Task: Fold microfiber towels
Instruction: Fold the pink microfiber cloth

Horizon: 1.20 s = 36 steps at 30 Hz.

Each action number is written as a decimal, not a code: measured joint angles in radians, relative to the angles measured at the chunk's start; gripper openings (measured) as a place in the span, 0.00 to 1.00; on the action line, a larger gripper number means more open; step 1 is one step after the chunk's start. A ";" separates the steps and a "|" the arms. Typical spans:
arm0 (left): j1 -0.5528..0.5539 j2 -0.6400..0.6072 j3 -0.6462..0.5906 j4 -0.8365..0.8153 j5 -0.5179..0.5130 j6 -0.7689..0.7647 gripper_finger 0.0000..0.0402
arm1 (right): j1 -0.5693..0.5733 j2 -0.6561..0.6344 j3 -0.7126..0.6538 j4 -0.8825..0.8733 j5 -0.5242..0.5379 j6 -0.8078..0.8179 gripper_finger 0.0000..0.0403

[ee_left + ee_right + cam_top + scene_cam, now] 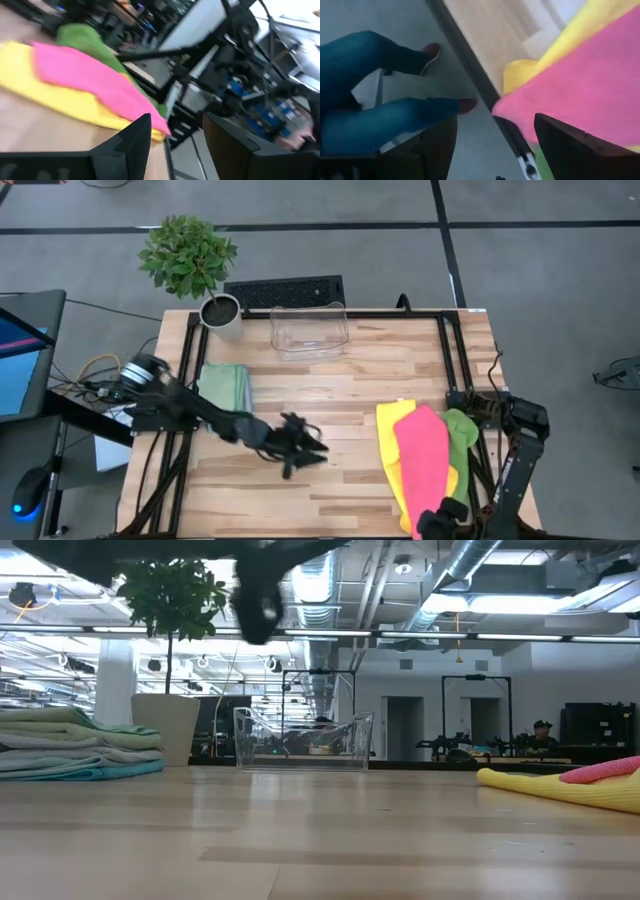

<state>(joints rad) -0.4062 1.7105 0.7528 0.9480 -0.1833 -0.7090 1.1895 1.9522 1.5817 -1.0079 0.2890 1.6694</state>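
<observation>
While our left gripper (300, 448) hangs over the bare middle of the table (330, 385) with its fingers apart and nothing between them, our right gripper (440, 523) waits at the near right edge, jaws wide and empty. We see a folded stack of towels (225, 385) far left; the pink towel (425, 455), yellow towel (392, 430) and green towel (462, 432) lie heaped on the right.

soft pink microfiber towel (424, 455): solid pink, unpatterned. yellow microfiber towel (392, 442) beneath it: plain yellow. lime green microfiber towel (462, 432): plain green. folded towel stack (225, 385): pale green on top, with grey and teal layers in the low view. wooden plank table (330, 385): light tan, streaked grain. clear plastic bin (310, 330): colourless. leafy potted plant (188, 255): green foliage, white pot. both arms: dark.
</observation>
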 joint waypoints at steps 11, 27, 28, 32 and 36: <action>-0.009 0.222 0.301 0.035 0.235 0.081 0.43 | -0.002 0.039 -0.087 0.091 -0.063 -0.080 0.72; -0.007 0.218 0.311 0.029 0.257 0.118 0.43 | -0.020 0.215 0.021 -0.076 -0.153 -0.094 0.63; -0.007 0.218 0.311 0.028 0.257 0.118 0.43 | -0.020 0.214 0.031 -0.104 -0.153 -0.082 0.59; -0.007 0.218 0.311 0.003 0.253 0.116 0.43 | -0.020 0.213 0.060 -0.170 -0.156 -0.086 0.34; -0.005 0.218 0.310 0.002 0.265 0.109 0.43 | -0.020 0.213 0.143 -0.204 -0.161 -0.198 0.06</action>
<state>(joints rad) -0.4111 1.9285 1.0630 0.9500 0.0821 -0.5999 1.1698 2.1654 1.7245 -1.2118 0.1278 1.4710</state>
